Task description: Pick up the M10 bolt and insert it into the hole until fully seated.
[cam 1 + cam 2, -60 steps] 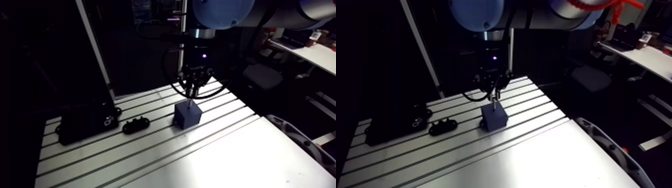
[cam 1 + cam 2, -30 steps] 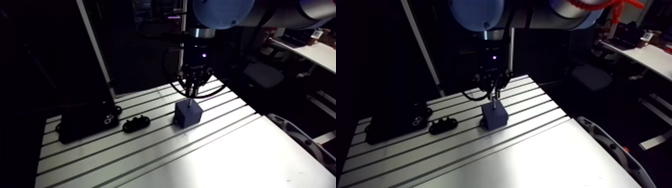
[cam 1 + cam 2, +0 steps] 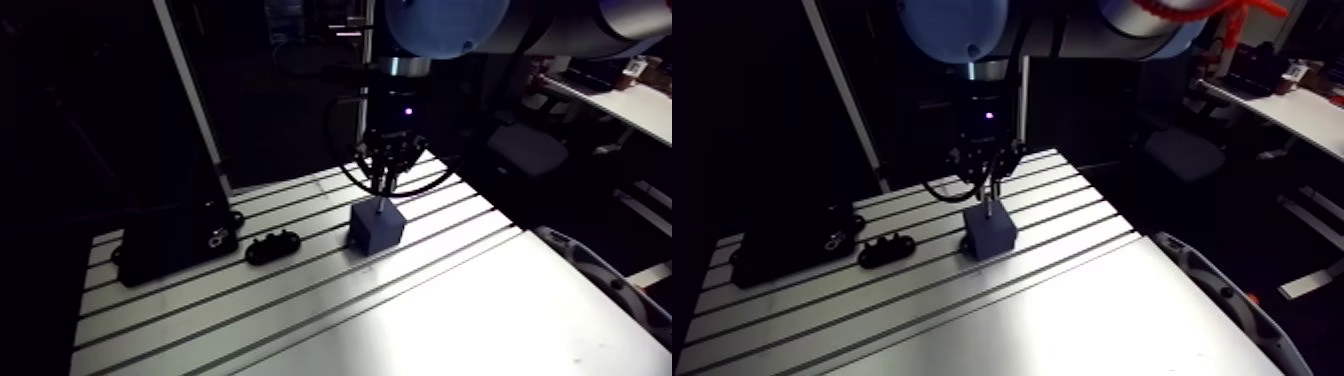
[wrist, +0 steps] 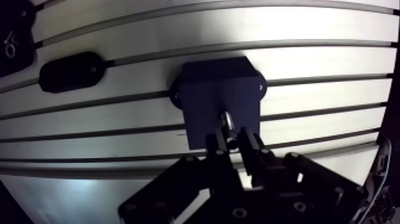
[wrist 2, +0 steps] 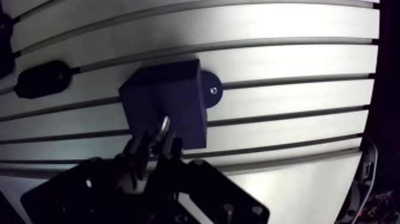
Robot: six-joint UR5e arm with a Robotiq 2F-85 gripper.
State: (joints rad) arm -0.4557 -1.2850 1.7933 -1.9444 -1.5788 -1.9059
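Your gripper [image 4: 232,140] stays clenched on the silvery steel bolt [image 4: 227,120] entering the dark blue cube block [image 4: 208,98], three o'clock of the black oval clamp [image 3: 273,247]. No depth gained lately, so seating looks unfinished.

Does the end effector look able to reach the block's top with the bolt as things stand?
Likely yes. The end effector, shut on the bolt, hangs right above the dark block, with nothing but the bolt between them; the black oval part lies off to the side.
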